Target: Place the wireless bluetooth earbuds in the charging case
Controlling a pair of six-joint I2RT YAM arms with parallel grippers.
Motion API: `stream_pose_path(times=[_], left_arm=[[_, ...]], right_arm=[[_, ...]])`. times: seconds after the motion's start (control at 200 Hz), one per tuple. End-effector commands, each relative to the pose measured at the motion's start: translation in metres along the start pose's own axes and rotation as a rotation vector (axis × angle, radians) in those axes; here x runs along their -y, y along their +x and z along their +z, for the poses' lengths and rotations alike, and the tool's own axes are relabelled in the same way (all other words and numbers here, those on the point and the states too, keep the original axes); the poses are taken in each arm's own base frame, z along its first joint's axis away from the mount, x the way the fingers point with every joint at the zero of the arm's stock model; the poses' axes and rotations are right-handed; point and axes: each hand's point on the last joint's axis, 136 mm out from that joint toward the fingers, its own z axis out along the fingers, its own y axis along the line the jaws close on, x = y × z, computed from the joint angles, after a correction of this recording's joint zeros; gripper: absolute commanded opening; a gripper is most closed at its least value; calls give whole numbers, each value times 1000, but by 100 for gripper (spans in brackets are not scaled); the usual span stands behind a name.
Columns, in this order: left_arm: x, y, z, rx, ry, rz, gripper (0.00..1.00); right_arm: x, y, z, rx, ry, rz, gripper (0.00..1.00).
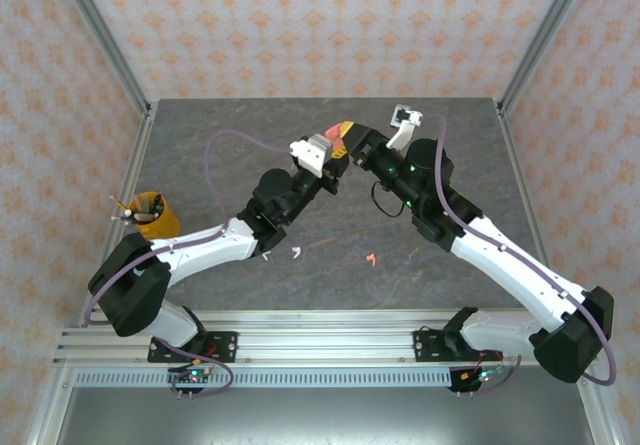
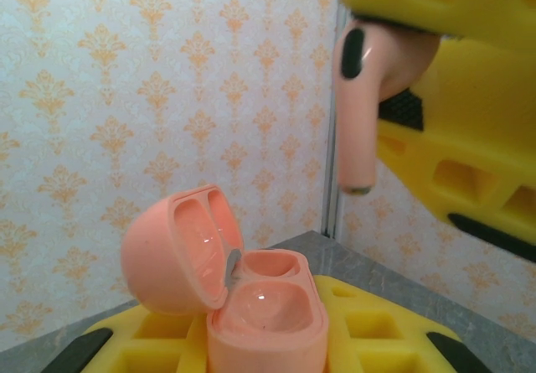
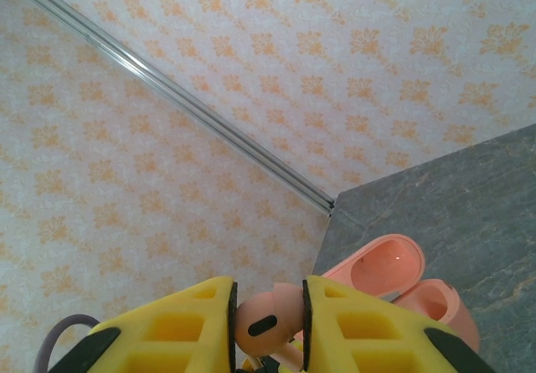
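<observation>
Earbud (image 2: 358, 113) upright; stem downward

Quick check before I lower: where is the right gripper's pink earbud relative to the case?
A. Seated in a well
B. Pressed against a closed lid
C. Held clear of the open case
C: in the left wrist view the pink earbud, pinched in the right gripper, hangs stem down, apart from the open pink case, whose two wells look empty.

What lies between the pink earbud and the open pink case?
Nothing. The left wrist view shows a bare gap between the pink earbud and the open pink case lower down.
</observation>
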Motion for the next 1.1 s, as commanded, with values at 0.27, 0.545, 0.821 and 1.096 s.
stream_pose_path(times=[0.27,0.545,0.821,1.096], left_arm=[[2,-36,1,110,-2,0,0],[3,-40,0,118,5,-1,0],[2,-43,0,124,-3,7,0],[2,-43,2,121,-4,18,0]], right_arm=[[8,7,15,5,9,11,25],[18,17,20,-22,35,6,24],[24,23,17,-40,49,12,24],[25,32,13,-99,63,-3,24]])
